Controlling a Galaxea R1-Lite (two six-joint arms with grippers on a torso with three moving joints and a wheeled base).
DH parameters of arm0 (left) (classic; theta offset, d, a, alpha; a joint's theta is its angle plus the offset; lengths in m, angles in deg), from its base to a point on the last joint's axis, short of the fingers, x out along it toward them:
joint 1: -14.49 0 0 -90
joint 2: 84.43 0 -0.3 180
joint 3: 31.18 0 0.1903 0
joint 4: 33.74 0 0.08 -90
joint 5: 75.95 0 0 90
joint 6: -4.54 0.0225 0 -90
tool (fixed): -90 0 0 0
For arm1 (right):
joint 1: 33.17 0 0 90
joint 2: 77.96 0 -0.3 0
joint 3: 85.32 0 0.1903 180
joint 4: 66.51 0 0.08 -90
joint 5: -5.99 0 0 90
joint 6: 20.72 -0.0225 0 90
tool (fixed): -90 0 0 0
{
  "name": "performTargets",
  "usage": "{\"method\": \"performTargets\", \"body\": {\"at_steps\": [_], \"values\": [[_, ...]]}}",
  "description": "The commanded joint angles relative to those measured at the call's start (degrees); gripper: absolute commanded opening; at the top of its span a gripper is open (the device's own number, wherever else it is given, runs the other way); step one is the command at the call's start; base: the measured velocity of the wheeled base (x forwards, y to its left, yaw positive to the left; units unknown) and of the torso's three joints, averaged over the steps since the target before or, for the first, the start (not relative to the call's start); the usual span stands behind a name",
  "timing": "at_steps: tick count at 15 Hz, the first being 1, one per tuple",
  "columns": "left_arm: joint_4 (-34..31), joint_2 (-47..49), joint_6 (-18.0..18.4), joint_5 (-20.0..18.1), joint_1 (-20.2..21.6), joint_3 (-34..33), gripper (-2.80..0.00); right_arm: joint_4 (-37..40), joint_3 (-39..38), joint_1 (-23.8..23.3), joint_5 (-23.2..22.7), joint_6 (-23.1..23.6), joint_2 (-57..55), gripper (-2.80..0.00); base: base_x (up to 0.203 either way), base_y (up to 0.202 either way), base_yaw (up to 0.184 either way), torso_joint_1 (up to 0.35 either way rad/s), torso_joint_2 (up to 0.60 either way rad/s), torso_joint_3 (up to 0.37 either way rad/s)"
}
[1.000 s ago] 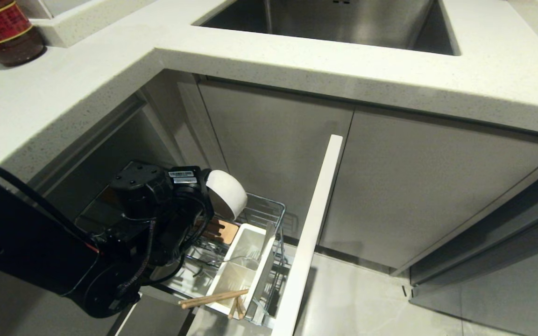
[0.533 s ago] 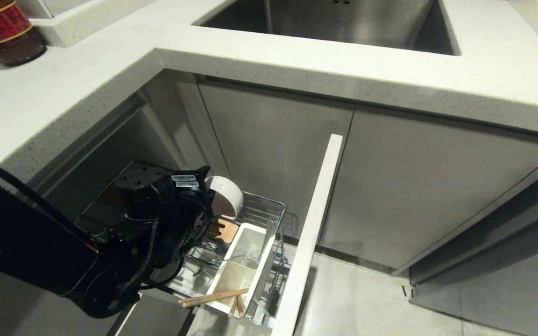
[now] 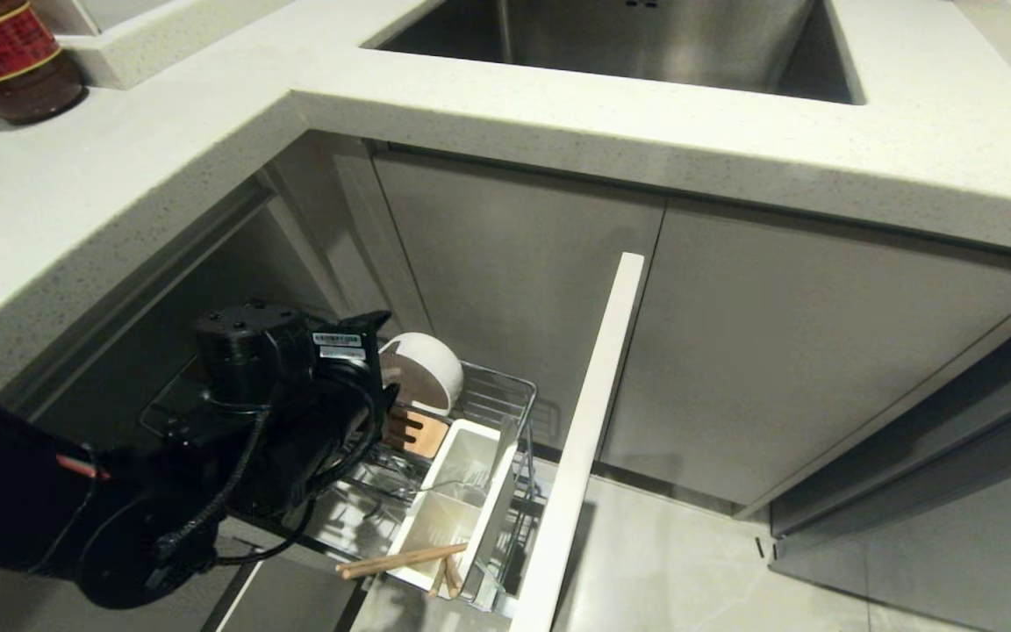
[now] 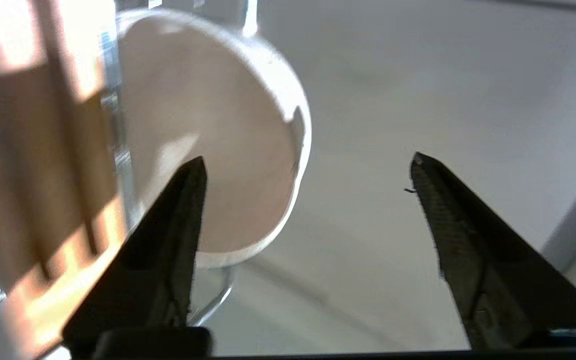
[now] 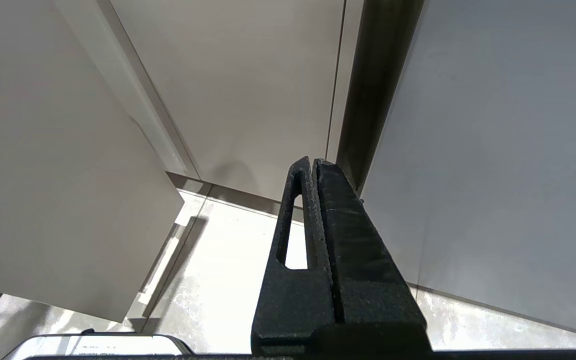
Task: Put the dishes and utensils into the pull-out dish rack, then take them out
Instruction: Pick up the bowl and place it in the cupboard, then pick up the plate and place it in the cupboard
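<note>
The off-white bowl [image 3: 422, 373] is stood on edge in the pull-out dish rack [image 3: 497, 399], released by the spread-open left gripper [image 4: 308, 172].

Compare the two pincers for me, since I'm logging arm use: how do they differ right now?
The left pincer is open beside the bowl at the dish rack; the right pincer is shut, holding nothing. The left is at the work; the right faces cabinet fronts. Both are black.

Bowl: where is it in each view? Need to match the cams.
Head view: bowl stands on edge at the rack's far end, just beyond the left gripper.
Left wrist view: bowl behind one open finger.
Right wrist view: not in it.
Shared landmark: wooden strip beside the bowl.
</note>
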Motion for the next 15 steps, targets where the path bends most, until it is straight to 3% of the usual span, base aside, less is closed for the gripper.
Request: {"method": "performTargets", "body": {"at_steps": [1,2,3,7,11,15], "values": [[-6.16,-8.06,-0.42,0.40,-0.69,0.23,0.00,-0.04,-1.49,0.02,0.00,0.02,-0.05,-2.80,0.000,0.000,0.000,0.000,0.00,0.000],[-8.43,-10.53,0.02,0.84,-1.00,0.32,0.00,-0.04,-1.50,0.02,0.00,0.02,-0.05,-2.80,0.000,0.000,0.000,0.000,0.00,0.000],[-10.41,-12.57,1.78,1.47,-1.45,0.53,-2.80,-0.04,-1.49,0.02,0.00,0.02,-0.05,-2.80,0.000,0.000,0.000,0.000,0.00,0.000],[-16.51,-20.17,12.42,2.00,-5.56,3.53,-2.80,-0.04,-1.50,0.02,0.00,0.02,-0.05,-2.80,0.000,0.000,0.000,0.000,0.00,0.000],[-23.46,-27.19,30.28,2.44,-10.34,11.29,-2.80,-0.04,-1.58,0.02,0.00,0.02,-0.05,-2.80,0.000,0.000,0.000,0.000,0.00,0.000],[-33.45,-30.95,49.06,1.72,-10.70,26.82,-2.80,-0.04,-1.49,0.02,0.00,0.02,-0.05,-2.80,0.000,0.000,0.000,0.000,0.00,0.000]]}}
